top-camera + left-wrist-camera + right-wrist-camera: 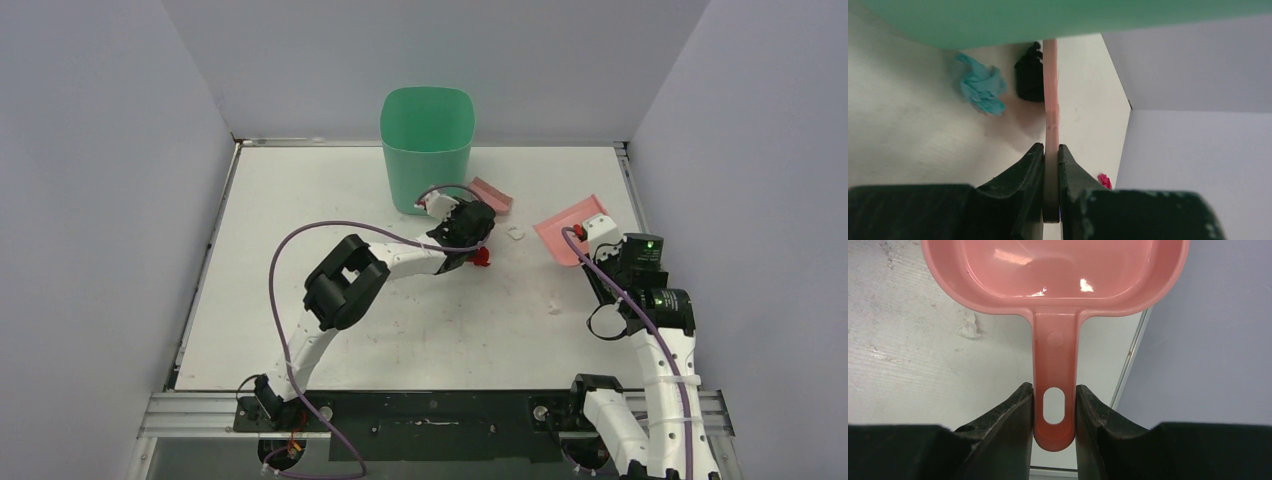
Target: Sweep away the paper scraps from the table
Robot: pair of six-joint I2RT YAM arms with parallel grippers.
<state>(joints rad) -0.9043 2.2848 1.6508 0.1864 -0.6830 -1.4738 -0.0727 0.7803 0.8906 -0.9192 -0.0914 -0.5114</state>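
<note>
My left gripper [466, 222] [1050, 156] is shut on the thin handle of the pink hand brush [491, 194] [1050, 95], right beside the green bin. In the left wrist view a light blue paper scrap [982, 90] and a black scrap [1029, 77] lie by the brush at the bin's foot, and a magenta scrap [1104, 180] lies to the right. A red scrap [481, 256] lies just under the left wrist. My right gripper [598, 238] [1054, 407] is shut on the handle of the pink dustpan [570, 228] [1058, 270], which looks empty. White scraps [515, 232] [554, 300] [969, 326] lie on the white table [300, 200].
The green bin [427, 145] [1048, 20] stands at the back middle of the table. Grey walls close in the left, back and right sides. A metal rail [625, 170] runs along the right edge near the dustpan.
</note>
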